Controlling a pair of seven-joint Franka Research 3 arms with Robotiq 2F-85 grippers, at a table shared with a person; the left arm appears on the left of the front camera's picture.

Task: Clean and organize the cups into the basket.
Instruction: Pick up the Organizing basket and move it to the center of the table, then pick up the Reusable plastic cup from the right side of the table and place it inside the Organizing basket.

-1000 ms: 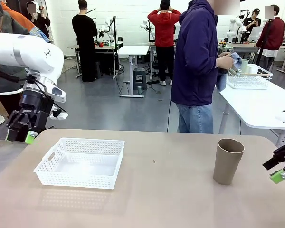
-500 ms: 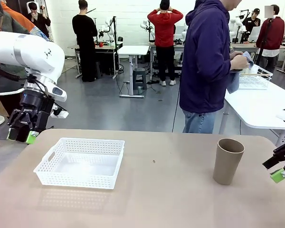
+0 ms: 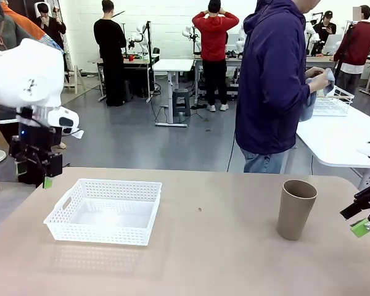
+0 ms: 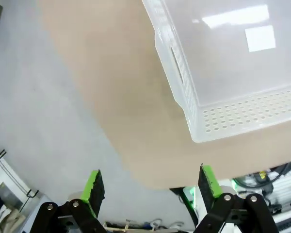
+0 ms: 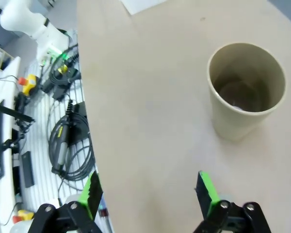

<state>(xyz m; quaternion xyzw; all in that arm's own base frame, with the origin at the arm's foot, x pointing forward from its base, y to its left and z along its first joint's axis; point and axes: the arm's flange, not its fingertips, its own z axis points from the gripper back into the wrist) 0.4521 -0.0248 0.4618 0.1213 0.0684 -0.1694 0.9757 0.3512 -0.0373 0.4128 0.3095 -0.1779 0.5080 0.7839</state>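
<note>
Your left claw hung wide open, gripping nothing, just off the table's edge at about 10 o'clock from the basket. Your right claw stood just as wide and just as empty, near the cup at its 3 o'clock. You had a smooth, matte tan table in front of you, in a bright lab with a grey floor. At 12 o'clock a person in a dark blue hoodie stood side-on.

You could count one cup and one basket. That cup was tall, tapered kraft-brown paper, upright at the table's 3 o'clock. Your basket was a shallow white plastic rectangle with lattice sides and an oval handle cutout. It sat at 9 o'clock, well apart from the cup.
</note>
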